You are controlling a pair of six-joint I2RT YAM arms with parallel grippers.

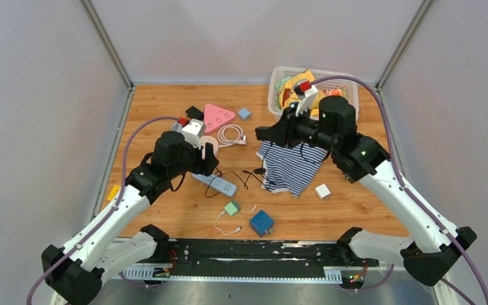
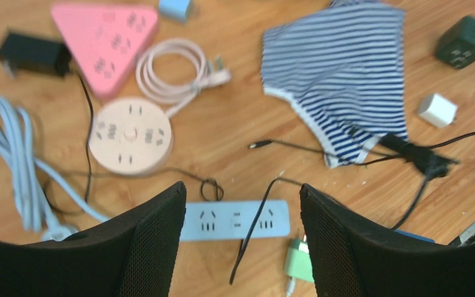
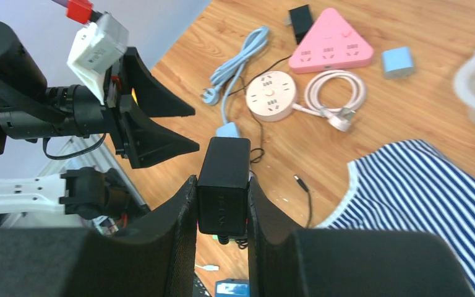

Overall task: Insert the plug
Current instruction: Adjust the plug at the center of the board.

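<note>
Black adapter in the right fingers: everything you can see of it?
The adapter is a matte black plastic block, rectangular with rounded edges, with faint lettering too small to read. The right fingers clamp its two long sides, holding it above the table, its long axis along the fingers. No prongs show, and its near end is in plain view.

The power strip (image 1: 216, 185) lies left of the cloth (image 1: 292, 168), with the basket (image 1: 272, 95) behind the cloth.

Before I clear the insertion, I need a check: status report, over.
Left gripper open near light-blue power strip. Right gripper shut on black adapter. Black cable lies across strip.
</note>
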